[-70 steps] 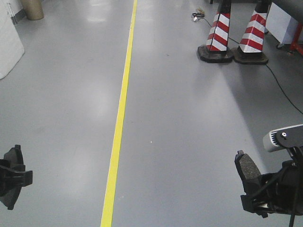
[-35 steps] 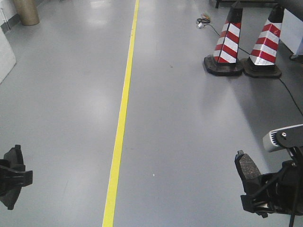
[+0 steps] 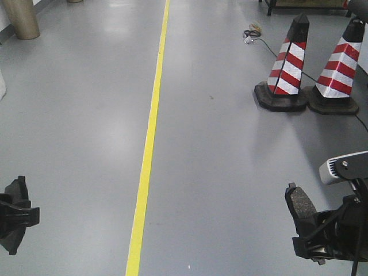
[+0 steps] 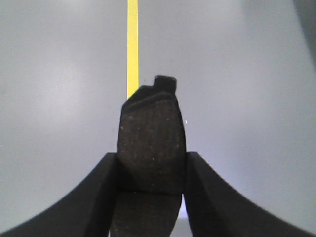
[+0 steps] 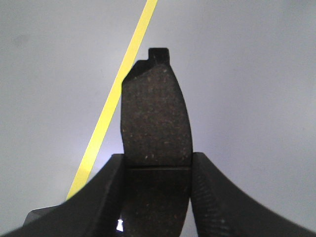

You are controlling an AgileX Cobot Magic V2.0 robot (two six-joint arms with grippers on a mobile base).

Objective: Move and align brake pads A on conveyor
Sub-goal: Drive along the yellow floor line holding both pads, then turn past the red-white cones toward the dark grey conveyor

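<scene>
Each of my grippers carries one brake pad above the grey floor. In the left wrist view a dark rough brake pad (image 4: 150, 133) with a thin groove across it stands upright, pinched at its sides by my left gripper (image 4: 150, 165). My right gripper (image 5: 157, 165) is shut the same way on another brake pad (image 5: 155, 116). From the front view the left gripper (image 3: 16, 214) shows at the lower left edge and the right brake pad (image 3: 301, 206) sticks up at the lower right. The conveyor is out of view.
A yellow floor line (image 3: 150, 132) runs away down the middle. Two red-and-white striped cones (image 3: 290, 66) (image 3: 341, 72) stand at the right back, with a cable (image 3: 270, 49) trailing beside them. A tan cylinder (image 3: 20, 18) stands at the far left back.
The floor, cones and cylinder have slid toward me and the cones to the right, so the base is rolling forward. Both grippers keep the same hold on their pads.
</scene>
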